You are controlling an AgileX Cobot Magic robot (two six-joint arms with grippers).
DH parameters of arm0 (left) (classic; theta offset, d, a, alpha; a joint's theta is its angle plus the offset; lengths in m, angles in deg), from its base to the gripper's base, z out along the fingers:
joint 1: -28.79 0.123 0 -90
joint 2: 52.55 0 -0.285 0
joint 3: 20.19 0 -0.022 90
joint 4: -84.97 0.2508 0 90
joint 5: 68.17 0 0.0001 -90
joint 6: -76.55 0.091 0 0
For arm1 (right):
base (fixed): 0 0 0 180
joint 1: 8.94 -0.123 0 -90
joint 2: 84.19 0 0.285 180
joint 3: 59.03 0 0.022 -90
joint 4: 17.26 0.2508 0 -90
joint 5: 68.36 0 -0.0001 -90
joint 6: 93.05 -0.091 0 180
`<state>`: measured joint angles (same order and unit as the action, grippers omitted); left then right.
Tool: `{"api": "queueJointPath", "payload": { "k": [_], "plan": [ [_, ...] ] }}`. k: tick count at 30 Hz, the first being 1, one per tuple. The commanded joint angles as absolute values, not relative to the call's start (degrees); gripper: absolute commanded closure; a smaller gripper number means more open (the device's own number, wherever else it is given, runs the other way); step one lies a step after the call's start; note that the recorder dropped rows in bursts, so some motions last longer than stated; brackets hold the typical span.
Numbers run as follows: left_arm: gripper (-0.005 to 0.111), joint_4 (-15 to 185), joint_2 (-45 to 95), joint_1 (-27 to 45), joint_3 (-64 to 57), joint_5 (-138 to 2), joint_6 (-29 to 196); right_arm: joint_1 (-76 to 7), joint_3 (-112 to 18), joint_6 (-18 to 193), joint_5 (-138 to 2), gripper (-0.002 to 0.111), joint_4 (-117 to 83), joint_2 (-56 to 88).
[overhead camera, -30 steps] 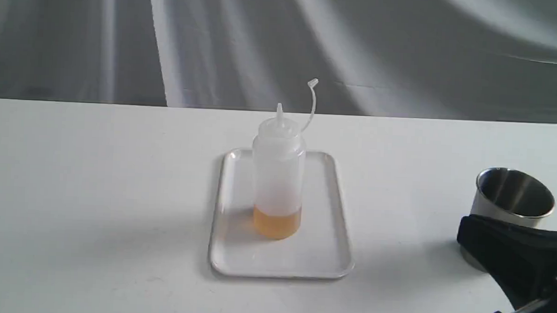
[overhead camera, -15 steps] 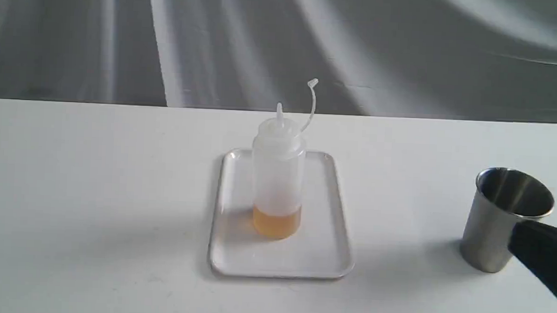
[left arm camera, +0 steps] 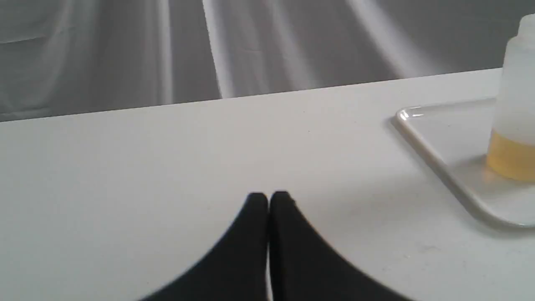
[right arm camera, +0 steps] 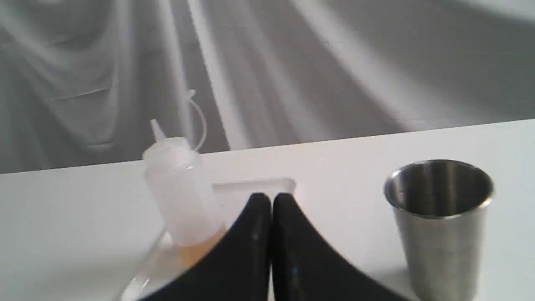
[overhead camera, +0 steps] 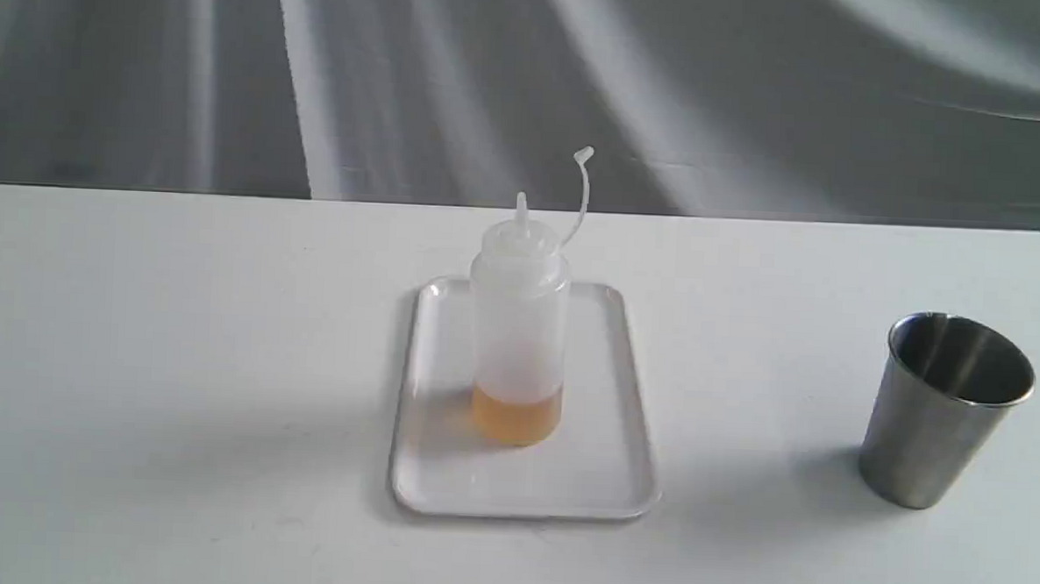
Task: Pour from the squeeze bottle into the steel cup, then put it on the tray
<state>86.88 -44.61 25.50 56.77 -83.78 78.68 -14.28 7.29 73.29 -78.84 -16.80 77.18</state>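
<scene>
Currently the bottle (overhead camera: 518, 327) is standing upright at centre frame in the exterior view, on the tray (overhead camera: 617, 472), nozzle uncapped, a shallow amber layer sitting at its base. Cup (overhead camera: 945, 416) is standing upright at the right of the frame on the table (overhead camera: 175, 356), well apart from the tray. Left gripper (left arm camera: 268, 200) and right gripper (right arm camera: 271, 200) are both showing jaws pressed together, holding nothing; neither is appearing in the exterior view. Cannot tell whether the cup is holding any liquid

Risks, as judged:
- jaws are needing to open before any grasp, otherwise they are shoving the bottle over
- soft wall is likely yielding under grip; a hard clamp with the nozzle open is risking a squirt short of the cup
- low fill is demanding a steep tilt, bringing the nozzle close to the rim; a knock is risking tipping the light cup
- tray is lying loose; a dragged bottle is risking sliding it
</scene>
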Motion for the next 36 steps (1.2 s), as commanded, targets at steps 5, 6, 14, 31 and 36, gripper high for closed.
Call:
{"api": "queueJointPath", "payload": {
  "k": [5,6,14,31,36],
  "plan": [
    [0.107,86.85,-44.76,25.17,57.02,-83.38,78.53,-10.4,13.15,73.16,-75.88,0.108,-18.55,81.39],
    [0.107,86.85,-44.76,25.17,57.02,-83.38,78.53,-10.4,13.84,73.16,-75.9,0.108,-18.55,82.04],
    [0.107,86.85,-44.76,25.17,57.02,-83.38,78.53,-10.4,18.19,73.35,-74.73,0.108,-18.66,86.75],
    [0.107,86.85,-44.76,25.17,57.02,-83.38,78.61,-10.4,18.19,73.35,-86.47,0.108,-29.06,87.04],
    [0.107,86.85,-44.76,25.17,57.02,-83.38,78.61,-10.4,18.19,73.35,-86.63,0.108,-28.51,87.04]
  ]
}}
